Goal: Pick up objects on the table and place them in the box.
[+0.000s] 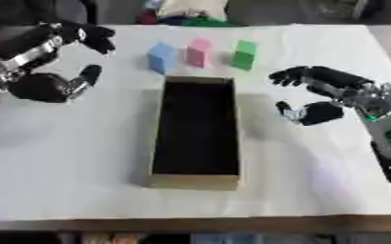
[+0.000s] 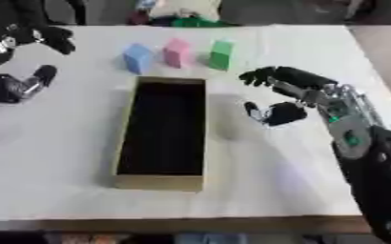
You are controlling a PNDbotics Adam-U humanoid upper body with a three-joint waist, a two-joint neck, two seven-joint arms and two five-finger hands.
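Both hands hovered empty beside the box
Left hand (image 1: 53, 86) and right hand (image 1: 320, 112) had fingers relaxed apart; box (image 1: 195, 178) sat on the desk (image 1: 74, 162)

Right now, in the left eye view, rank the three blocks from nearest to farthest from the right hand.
From the right hand, open and right of the box:
1. Green block, right end of the row.
2. Pink block, middle of the row.
3. Blue block, left end.
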